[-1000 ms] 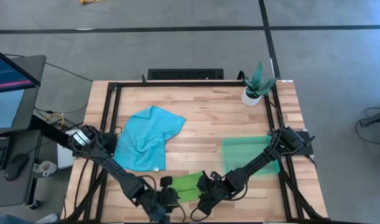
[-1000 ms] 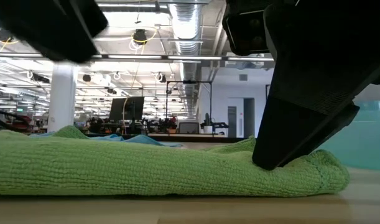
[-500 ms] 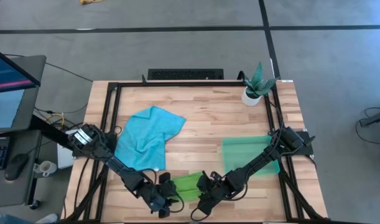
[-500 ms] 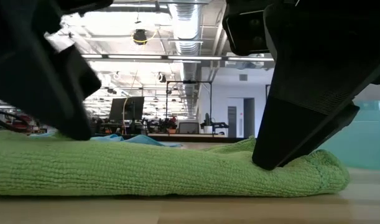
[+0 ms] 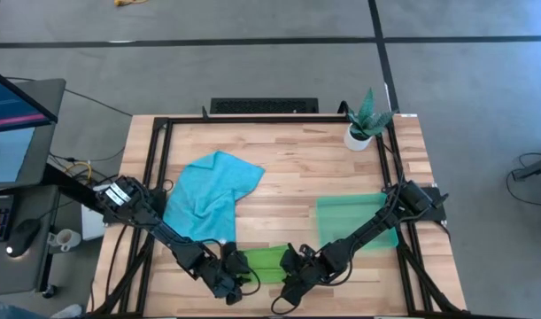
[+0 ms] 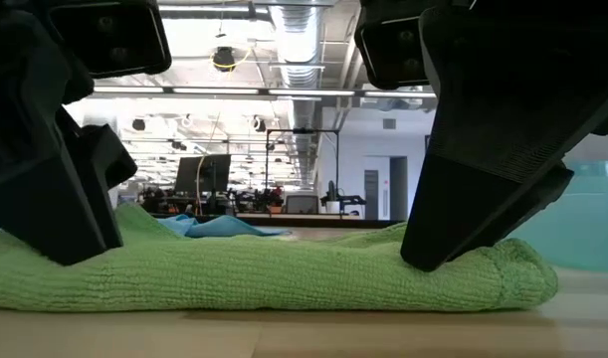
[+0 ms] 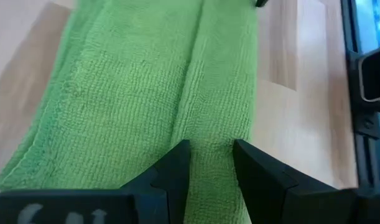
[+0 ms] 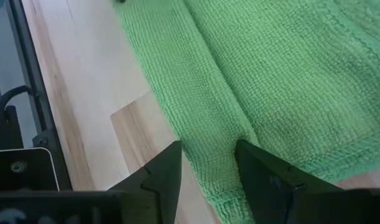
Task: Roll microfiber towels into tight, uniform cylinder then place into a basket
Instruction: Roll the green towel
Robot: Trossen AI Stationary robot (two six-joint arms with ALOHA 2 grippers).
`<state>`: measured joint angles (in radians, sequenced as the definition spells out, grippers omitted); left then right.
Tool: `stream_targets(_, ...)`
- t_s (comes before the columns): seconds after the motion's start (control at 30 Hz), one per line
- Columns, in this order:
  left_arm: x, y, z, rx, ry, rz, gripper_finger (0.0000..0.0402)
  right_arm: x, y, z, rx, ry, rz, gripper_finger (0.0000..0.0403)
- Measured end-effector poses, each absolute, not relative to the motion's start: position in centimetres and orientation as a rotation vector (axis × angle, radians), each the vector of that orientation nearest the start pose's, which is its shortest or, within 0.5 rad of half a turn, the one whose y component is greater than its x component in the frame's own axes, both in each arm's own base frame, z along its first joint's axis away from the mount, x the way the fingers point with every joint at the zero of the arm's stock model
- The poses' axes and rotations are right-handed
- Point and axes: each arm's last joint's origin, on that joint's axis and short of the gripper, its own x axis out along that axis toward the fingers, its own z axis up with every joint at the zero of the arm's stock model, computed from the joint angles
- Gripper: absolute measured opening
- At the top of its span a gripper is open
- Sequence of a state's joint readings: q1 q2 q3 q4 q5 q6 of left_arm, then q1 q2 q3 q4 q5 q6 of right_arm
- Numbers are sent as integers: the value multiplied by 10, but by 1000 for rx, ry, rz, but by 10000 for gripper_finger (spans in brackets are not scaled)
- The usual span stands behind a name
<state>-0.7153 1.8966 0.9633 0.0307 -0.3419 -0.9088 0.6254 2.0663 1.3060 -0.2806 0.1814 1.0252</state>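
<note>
Grippers, two: the left gripper [image 7: 209,163] and right gripper [image 8: 208,163] each pinch a fold of the one green towel [image 5: 263,261] at opposite ends, at the table's [image 5: 297,159] near edge. One blue towel [image 5: 210,195] lies crumpled behind; one basket [image 5: 351,218] sits right. One potted plant [image 5: 366,117]. No readable writing.

Bright, even light comes from the ceiling strips [image 6: 284,94] far back in the hall, which glare white in the low view. The wooden table [image 5: 297,159] shows only soft shadows from above. Close to the low camera the dark arms are black silhouettes, and the green towel [image 6: 284,273] is sharp.
</note>
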Motion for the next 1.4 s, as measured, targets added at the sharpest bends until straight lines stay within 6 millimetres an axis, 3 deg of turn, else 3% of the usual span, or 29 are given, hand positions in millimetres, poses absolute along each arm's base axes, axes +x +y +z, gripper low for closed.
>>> stream_targets(0.17, 279, -240, 137, -365, 847, -52, 120, 338, 238, 127, 538, 1044, -135, 179)
stream_targets(0.27, 282, -249, 156, -328, 776, -99, 120, 338, 237, 127, 538, 1044, -135, 179)
stream_targets(0.4, 283, -257, 165, -209, 692, -106, 120, 338, 237, 127, 539, 1044, -137, 179)
stream_targets(0.67, 293, -254, 126, -90, 775, -108, 120, 340, 235, 127, 546, 1042, -140, 179)
stream_targets(0.8, 292, -257, 125, -66, 781, -124, 120, 340, 235, 127, 546, 1042, -141, 179)
stream_targets(1.07, 294, -274, 168, 127, 865, -28, 120, 341, 234, 127, 549, 1040, -142, 179)
stream_targets(1.17, 293, -276, 176, 192, 835, 23, 120, 341, 234, 127, 548, 1038, -143, 179)
stream_targets(1.27, 293, -276, 163, 241, 852, 27, 120, 341, 234, 127, 548, 1038, -143, 179)
stream_targets(1.4, 300, -274, 131, 262, 953, 13, 120, 341, 234, 127, 548, 1038, -143, 179)
